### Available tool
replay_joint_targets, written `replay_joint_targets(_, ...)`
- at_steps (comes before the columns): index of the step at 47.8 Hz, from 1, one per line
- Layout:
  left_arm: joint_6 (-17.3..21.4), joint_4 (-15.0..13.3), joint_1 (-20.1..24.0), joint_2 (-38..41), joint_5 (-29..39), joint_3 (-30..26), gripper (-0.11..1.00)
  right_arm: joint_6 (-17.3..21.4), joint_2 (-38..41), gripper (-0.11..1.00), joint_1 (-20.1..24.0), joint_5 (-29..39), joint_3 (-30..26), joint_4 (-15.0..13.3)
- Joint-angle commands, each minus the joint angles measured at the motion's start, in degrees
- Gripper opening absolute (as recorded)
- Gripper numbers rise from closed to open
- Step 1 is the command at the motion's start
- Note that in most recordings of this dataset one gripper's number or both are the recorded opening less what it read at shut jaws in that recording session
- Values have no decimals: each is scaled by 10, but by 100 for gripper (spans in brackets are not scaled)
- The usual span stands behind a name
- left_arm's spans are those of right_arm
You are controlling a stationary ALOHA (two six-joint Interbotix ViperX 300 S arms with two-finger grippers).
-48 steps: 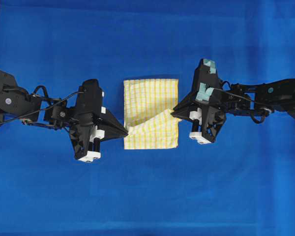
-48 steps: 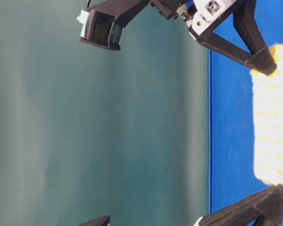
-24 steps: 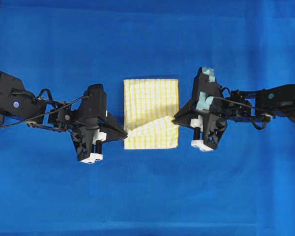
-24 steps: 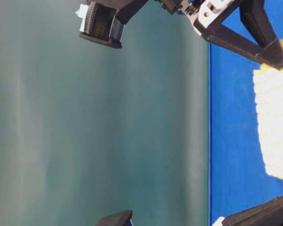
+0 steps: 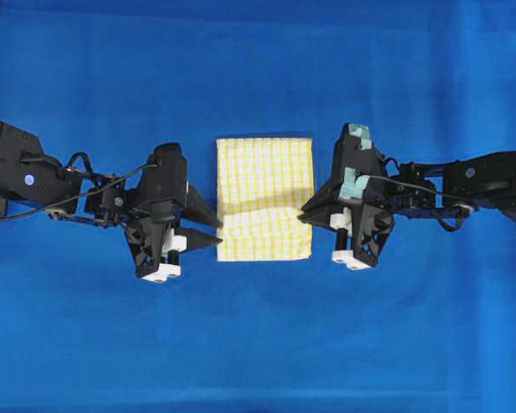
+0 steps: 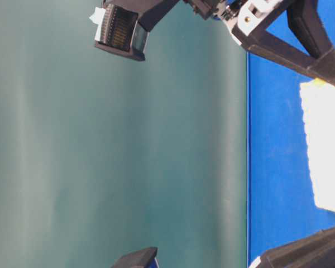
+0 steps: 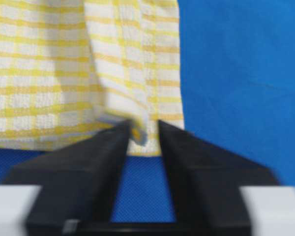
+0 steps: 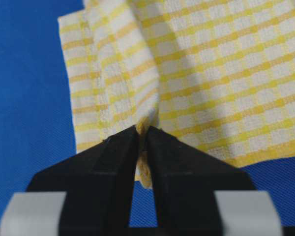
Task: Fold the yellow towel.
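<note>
The yellow towel (image 5: 266, 199) lay folded into a compact rectangle near the middle of the blue-covered table (image 5: 258, 344), well away from every edge. To my eye it was thin, soft woven cloth, light enough that one pinched corner would drag the whole layer along; it would sag and wrinkle rather than hold a shape, and a loose grip could let it slide free. Hems and corners looked like the sensible places to take it, since a flat middle gives jaws nothing to bite.

The left gripper (image 7: 140, 129) sat at the towel's left side, its jaws parted with a small fold of hem hanging loosely in the gap, not squeezed. The right gripper (image 8: 142, 132) sat at the opposite side, jaws nearly together with a narrow ridge of cloth between them; whether it was truly clamped or just letting go, I couldn't tell. In the overhead view a shallow crease ran across the lower part of the towel between the two grippers.

There were no containers anywhere on the table.
</note>
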Motion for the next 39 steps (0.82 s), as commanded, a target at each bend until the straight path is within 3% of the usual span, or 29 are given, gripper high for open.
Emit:
replay_joint_targets(1, 3, 0, 3, -16, 1, -5, 37, -1, -6, 23, 5, -2, -12, 2)
replay_joint_targets(7, 4, 1, 7, -40, 25, -3, 58, 0, -6, 61, 8, -2, -13, 2)
replay_joint_targets(11, 4, 2, 12, -66, 56, 0, 61, 0, -11, 79, 10, 0, -13, 1)
replay_joint_targets(24, 11, 6, 22, -152, 105, 18, 60, -13, -86, 73, 7, 40, -3, -22)
replay_joint_targets(39, 47, 6, 22, -276, 101, 76, 60, -40, -264, 73, -24, 102, 58, -68)
